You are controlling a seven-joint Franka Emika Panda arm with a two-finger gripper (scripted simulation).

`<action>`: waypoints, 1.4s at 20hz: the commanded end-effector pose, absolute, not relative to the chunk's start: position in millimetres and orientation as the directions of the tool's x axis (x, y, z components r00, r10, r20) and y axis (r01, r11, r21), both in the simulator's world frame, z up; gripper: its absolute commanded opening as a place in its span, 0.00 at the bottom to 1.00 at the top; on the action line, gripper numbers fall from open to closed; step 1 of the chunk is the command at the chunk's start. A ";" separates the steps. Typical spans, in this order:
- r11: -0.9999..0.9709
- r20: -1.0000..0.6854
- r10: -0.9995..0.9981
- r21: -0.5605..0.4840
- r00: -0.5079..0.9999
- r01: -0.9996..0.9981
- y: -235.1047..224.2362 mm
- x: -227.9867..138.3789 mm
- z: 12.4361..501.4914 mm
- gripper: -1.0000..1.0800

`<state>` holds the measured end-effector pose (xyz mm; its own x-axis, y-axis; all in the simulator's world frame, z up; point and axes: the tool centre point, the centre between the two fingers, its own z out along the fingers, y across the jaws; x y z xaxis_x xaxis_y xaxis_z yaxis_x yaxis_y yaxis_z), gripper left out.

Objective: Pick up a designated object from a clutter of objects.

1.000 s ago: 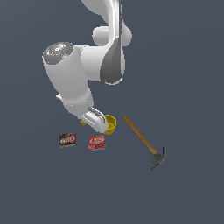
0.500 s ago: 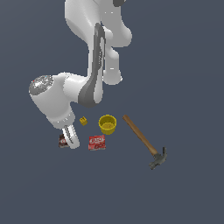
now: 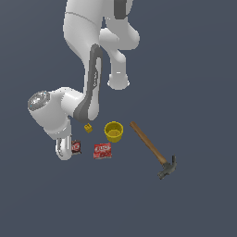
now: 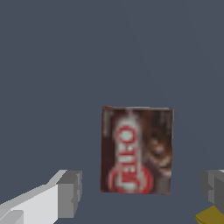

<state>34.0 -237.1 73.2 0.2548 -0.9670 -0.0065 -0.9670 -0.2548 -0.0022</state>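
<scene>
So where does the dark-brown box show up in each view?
Exterior view: the dark-brown box lies low on the exterior view's left, half hidden behind the arm, beside the red box.
Wrist view: it fills the middle, flat, between the open claw fingers.
Shared landmark: the yellow cube.

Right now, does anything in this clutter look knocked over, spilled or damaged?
Nothing stands out. The dark-brown box and red box lie flat, the yellow cup stands upright, and the hammer lies on its side, intact. The gripper is open above the dark-brown box.
</scene>
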 end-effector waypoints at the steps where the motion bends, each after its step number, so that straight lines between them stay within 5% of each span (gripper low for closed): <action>1: -0.228 -0.002 -0.974 -0.001 0.228 -0.974 -242.9 32.4 67.9 0.96; 22: -0.218 0.000 -0.976 0.000 0.218 -0.976 -245.1 31.3 15.6 0.96; 23: -0.218 0.000 -0.976 0.000 0.218 -0.976 -245.1 31.3 15.6 0.00; 28: -0.218 0.000 -0.976 0.000 0.218 -0.976 -245.1 31.3 15.6 0.00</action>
